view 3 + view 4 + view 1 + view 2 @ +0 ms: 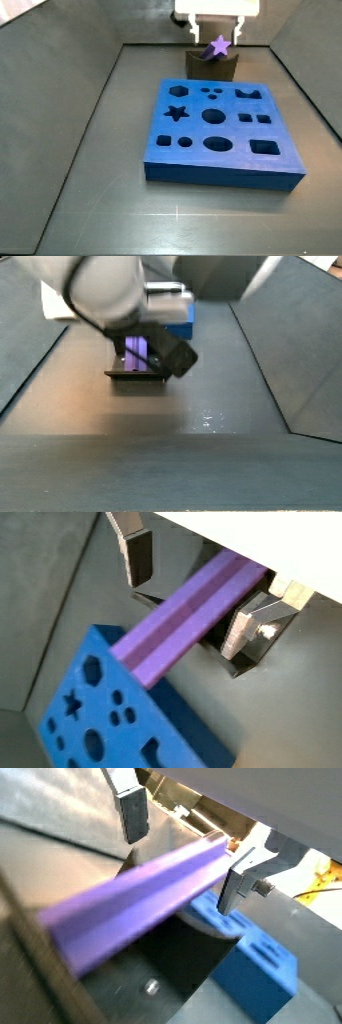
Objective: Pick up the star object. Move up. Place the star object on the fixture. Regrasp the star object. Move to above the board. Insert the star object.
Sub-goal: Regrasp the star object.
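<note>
I have one star object lying in the notch of the one fixture, behind the far edge of the single blue board on the counter. My pincer sits at the fixture with its silver plates either side of the purple prism. In both wrist views I see a gap between each dark pad and the prism's faces, so I judge the jaws spread and not pinching, though the near finger is close enough that I cannot rule out light contact there.

I take this to be the placing or regrasp step. To do it well, I would centre the prism between the pads, keep the fingers square to its long flat sides, and close only once both pads face the same stretch of prism, so it does not twist in the notch. The star hole on the board's left waits for the insertion.
</note>
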Motion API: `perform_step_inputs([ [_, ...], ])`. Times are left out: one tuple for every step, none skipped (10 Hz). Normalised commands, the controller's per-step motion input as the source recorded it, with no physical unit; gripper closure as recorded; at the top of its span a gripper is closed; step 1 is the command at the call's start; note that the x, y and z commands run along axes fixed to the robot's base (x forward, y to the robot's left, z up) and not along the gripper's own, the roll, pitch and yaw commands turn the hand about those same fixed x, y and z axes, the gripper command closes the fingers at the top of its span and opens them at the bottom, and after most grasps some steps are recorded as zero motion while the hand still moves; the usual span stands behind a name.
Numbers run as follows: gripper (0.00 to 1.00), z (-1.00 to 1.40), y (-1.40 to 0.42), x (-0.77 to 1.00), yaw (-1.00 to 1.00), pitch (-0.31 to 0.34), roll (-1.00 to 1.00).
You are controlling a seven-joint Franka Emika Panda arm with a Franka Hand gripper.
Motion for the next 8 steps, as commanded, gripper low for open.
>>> perform_step_inputs([
  [0.0,0.89,0.01,-0.04,-0.01,0.075,0.05],
  [0.0,0.71,0.01,-0.03,-0.02,0.083,0.05],
  [0.0,0.59,0.01,-0.03,-0.03,0.087,0.05],
  [0.0,0.34,0.01,-0.02,-0.04,0.086,0.05],
  [0.0,1.0,-0.95,-0.01,0.01,0.048,1.0],
  [0.0,0.96,-1.0,-0.01,0.01,0.045,1.0],
  [0.0,0.95,-1.0,-0.02,0.01,0.039,1.0],
  [0.0,0.88,-1.0,-0.08,0.01,0.026,1.0],
])
